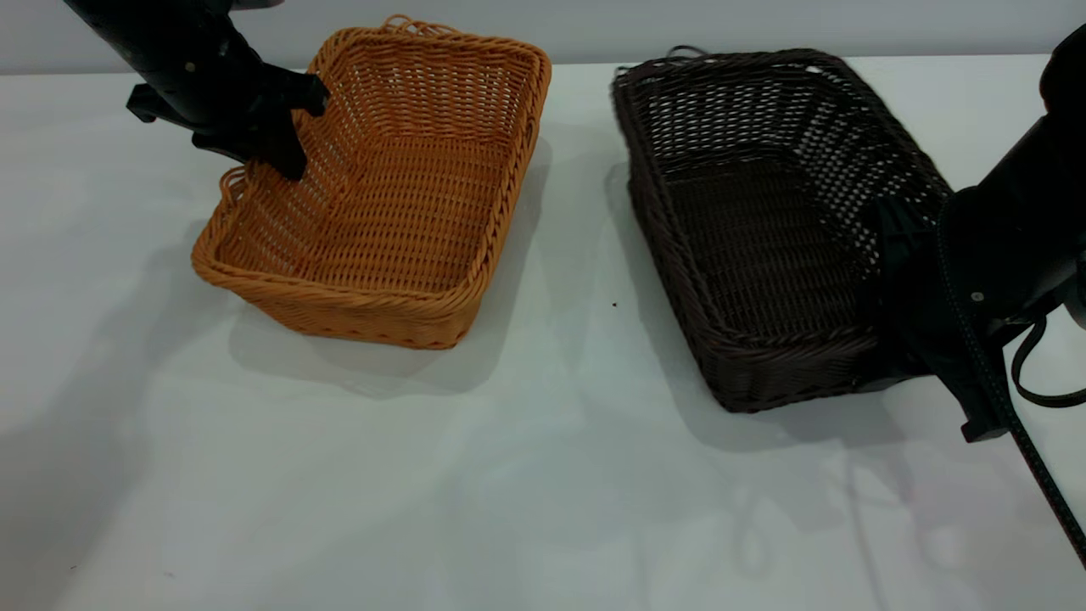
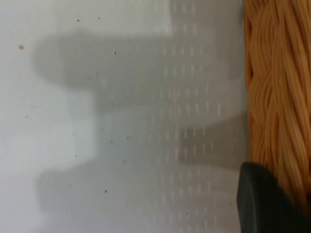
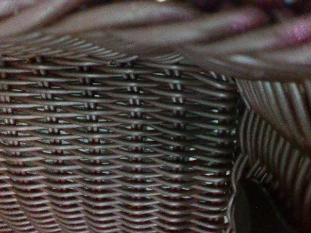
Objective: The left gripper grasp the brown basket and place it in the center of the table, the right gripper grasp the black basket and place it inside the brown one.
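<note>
The jaws of the left gripper (image 1: pixel 288 140) were seen set over the left rim of the brown basket (image 1: pixel 382 187), apparently closed on it, one finger inside the wall and the rest outside. Whether the jaws of the right gripper (image 1: pixel 912 280) were apart or together could not be told, as they were pressed against the right wall of the black basket (image 1: pixel 764 229).

The brown basket was shown as a rectangular orange-tan wicker piece with a braided rim; in the left wrist view that braid (image 2: pixel 277 97) was seen beside a dark fingertip (image 2: pixel 260 204). The black basket was of like shape, very dark, and its weave (image 3: pixel 121 145) filled the right wrist view.

Both baskets were placed on the table (image 1: pixel 543 475), a pale grey-white surface, the brown one left of centre and tilted, the black one to the right, apart from it. A plain grey wall (image 1: pixel 679 25) was seen behind.
</note>
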You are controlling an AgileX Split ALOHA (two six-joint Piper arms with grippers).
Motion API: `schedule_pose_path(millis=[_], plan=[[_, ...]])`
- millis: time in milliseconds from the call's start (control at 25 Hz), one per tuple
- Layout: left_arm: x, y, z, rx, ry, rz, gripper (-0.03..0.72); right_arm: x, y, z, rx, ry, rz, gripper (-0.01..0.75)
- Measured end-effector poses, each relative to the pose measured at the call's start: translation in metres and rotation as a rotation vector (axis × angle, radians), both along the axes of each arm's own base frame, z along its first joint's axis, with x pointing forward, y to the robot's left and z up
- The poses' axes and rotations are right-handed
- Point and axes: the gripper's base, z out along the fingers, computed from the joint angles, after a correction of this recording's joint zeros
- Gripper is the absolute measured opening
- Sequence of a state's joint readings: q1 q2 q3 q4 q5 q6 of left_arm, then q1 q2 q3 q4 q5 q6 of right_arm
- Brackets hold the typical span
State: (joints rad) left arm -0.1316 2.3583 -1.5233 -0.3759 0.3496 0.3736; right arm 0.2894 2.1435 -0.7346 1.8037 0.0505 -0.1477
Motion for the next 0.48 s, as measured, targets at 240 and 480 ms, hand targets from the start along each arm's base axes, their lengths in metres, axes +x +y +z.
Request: schedule_pose_path(millis=[240, 480], plan=[[0.000, 0.001, 0.000, 0.013, -0.003, -0.011, 0.088, 0.005, -0.003, 0.012, 0.005, -0.042, 0.002, 0.094], [0.000, 0.001, -0.001, 0.068, -0.016, -0.098, 0.088, 0.027, -0.044, 0.055, -0.040, -0.212, 0.125, 0.094]])
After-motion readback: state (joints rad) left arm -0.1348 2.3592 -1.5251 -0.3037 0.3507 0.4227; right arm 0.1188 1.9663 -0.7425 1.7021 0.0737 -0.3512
